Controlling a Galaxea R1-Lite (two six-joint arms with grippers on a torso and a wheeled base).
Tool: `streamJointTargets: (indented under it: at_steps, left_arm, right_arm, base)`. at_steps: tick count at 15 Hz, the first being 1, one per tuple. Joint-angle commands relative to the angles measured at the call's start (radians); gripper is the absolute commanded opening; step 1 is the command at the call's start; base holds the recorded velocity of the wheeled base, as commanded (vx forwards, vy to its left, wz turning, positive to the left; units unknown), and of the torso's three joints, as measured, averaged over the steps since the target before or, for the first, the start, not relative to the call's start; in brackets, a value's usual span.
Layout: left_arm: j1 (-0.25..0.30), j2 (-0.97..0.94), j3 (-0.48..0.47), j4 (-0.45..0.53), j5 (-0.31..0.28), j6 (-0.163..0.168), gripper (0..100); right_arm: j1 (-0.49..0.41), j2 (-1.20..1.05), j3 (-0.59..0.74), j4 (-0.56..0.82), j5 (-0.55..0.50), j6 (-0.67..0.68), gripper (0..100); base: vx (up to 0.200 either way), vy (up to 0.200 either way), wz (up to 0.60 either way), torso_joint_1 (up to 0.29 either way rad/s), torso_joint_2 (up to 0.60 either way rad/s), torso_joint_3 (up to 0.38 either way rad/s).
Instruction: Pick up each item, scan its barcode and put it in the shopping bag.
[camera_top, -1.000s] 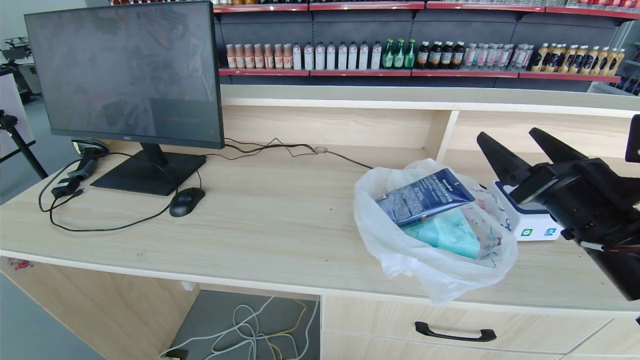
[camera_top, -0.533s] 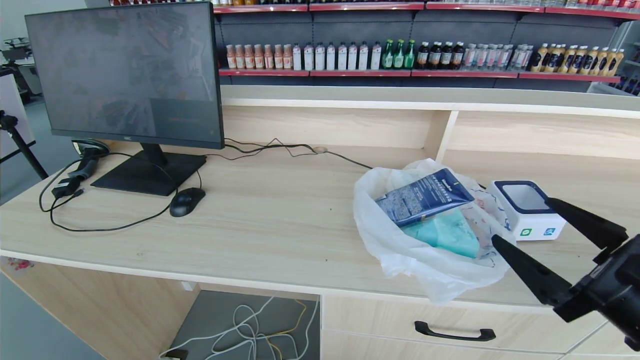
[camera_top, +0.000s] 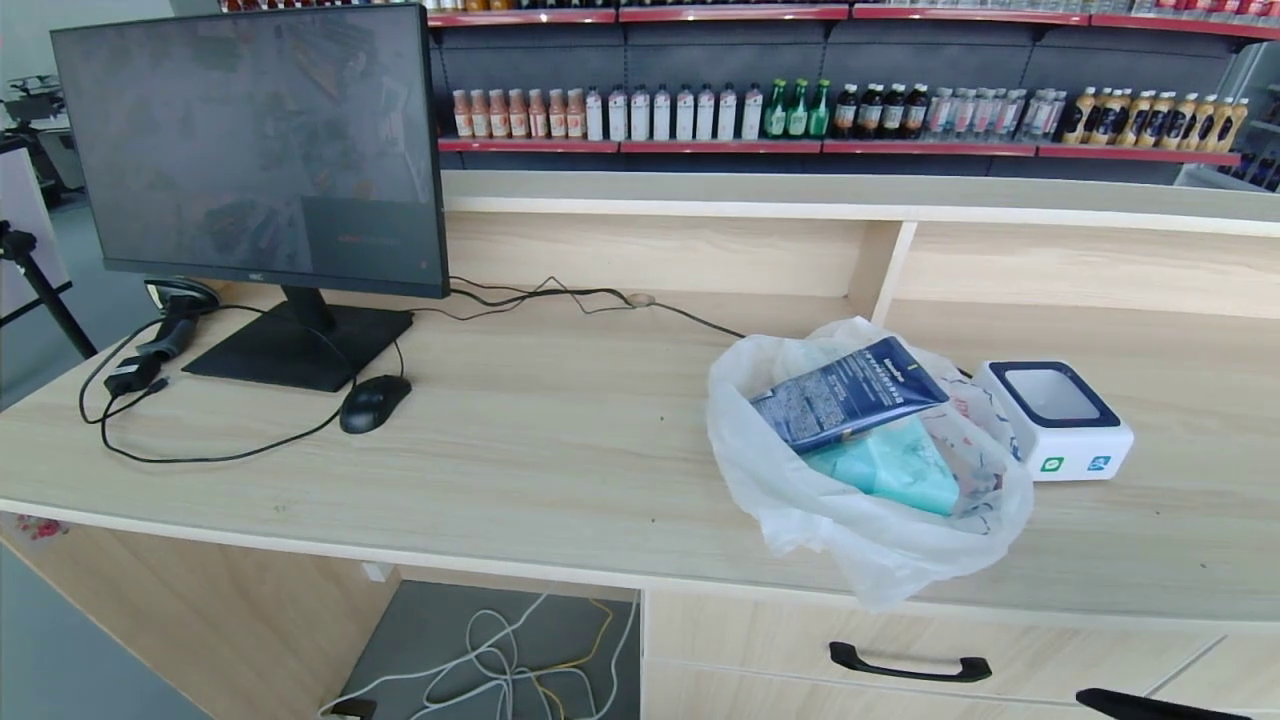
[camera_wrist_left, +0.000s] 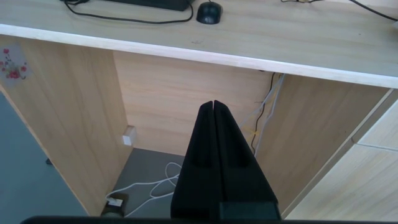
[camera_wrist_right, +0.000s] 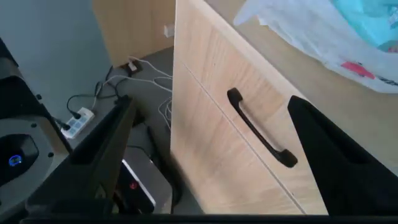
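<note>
Now, my left tool (camera_wrist_left: 213, 107) hangs low in front of the bench (camera_top: 550, 440), below its front edge. It faces the open space underneath, where pale cables (camera_wrist_left: 155, 186) lie on the floor. Its two fingers are pressed flat together with nothing between them. My right tool (camera_wrist_right: 212, 106) is also down low, in front of the drawer front with the black handle (camera_wrist_right: 261, 137). Its fingers are spread wide and it carries nothing.

The shopping bag (camera_top: 870, 545), thin and whitish, sits on the right part of the bench near the front edge, its mouth open upward. Inside it a dark blue pouch (camera_top: 850, 395) lies tilted on top of a teal packet (camera_top: 885, 470). Just beside the bag, on its right, stands the white scanner box (camera_top: 1060, 425) with its dark window facing up. Whether bag and box touch I cannot tell.

Well apart from them, at the left end of the bench, a dark monitor (camera_top: 250, 150) stands on a flat black foot. A black mouse (camera_top: 373, 402) lies in front of the foot, and a handheld scanner (camera_top: 175, 320) with its cord sits just left of it. Behind the bench, red-edged shelves (camera_top: 830, 148) carry rows of bottles (camera_top: 700, 110).
</note>
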Motion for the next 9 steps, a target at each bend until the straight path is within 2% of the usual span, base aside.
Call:
streamJointTargets:
  at_steps: [1, 2, 4, 5, 8, 9]
  left_arm:
    - [0.0, 0.001, 0.0, -0.001, 0.0, -0.002, 0]
    - [0.0, 0.001, 0.0, -0.001, 0.0, 0.0, 0]
    - [0.0, 0.001, 0.0, -0.001, 0.0, -0.002, 0]
    - [0.0, 0.001, 0.0, -0.001, 0.0, 0.0, 0]
    - [0.0, 0.001, 0.0, -0.001, 0.0, 0.0, 0]
    - [0.0, 0.001, 0.0, -0.001, 0.0, -0.002, 0]
  right_arm:
    - [0.025, -0.483, -0.007, 0.402, -0.003, -0.05, 100]
    - [0.012, -0.567, -0.024, 0.477, -0.009, -0.034, 100]
    - [-0.021, -0.601, -0.028, 0.485, -0.024, 0.061, 100]
    - [-0.089, -0.596, -0.028, 0.486, -0.034, 0.076, 100]
    - [-0.52, -0.552, -0.028, 0.488, -0.035, 0.096, 100]
    - [-0.586, -0.555, -0.028, 0.488, -0.034, 0.082, 100]
  base:
    - [0.0, 0.0, 0.0, 0.0, 0.0, 0.0]
    - [0.0, 0.0, 0.0, 0.0, 0.0, 0.0]
    - [0.0, 0.0, 0.0, 0.0, 0.0, 0.0]
    - [0.0, 0.0, 0.0, 0.0, 0.0, 0.0]
    - [0.0, 0.0, 0.0, 0.0, 0.0, 0.0]
    - [0.0, 0.0, 0.0, 0.0, 0.0, 0.0]
